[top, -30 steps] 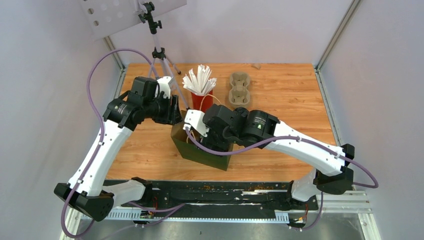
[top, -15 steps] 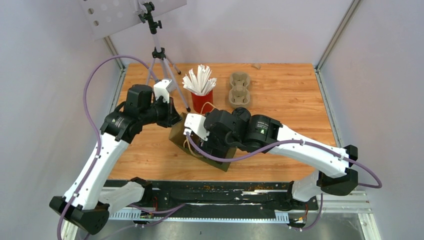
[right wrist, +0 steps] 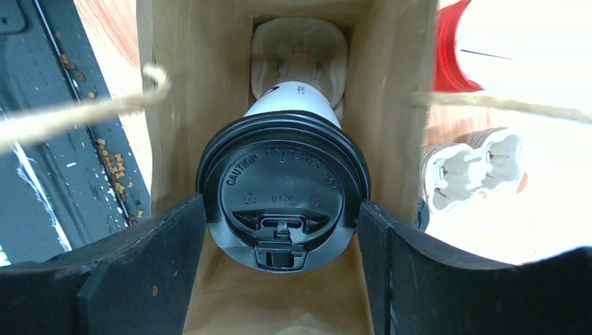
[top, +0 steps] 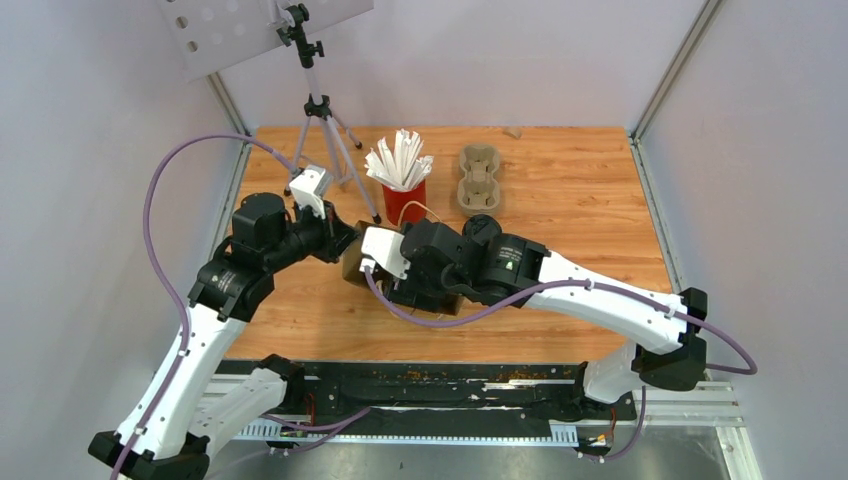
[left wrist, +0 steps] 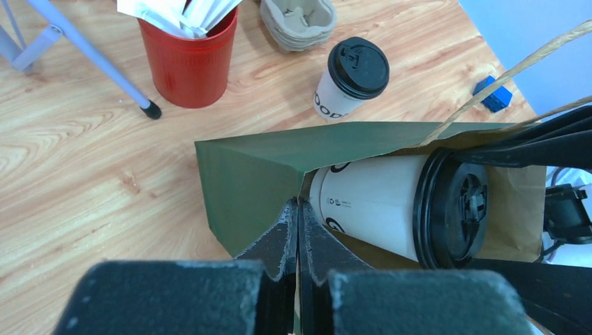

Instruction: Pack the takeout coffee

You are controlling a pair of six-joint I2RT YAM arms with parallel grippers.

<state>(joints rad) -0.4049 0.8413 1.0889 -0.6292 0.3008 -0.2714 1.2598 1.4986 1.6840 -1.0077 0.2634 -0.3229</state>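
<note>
A lidded coffee cup was inside the green paper bag, which was mid-table. The right gripper was spread wide and clasped the cup's black lid, base pointing at the bag's bottom. The left gripper was pinched tight on the bag's wall. The second cup stood upright outside — near the pulp trays and the red cup of straws, toward the far edge of the table.

Robot lab cell: white panel walls, tripod
</note>
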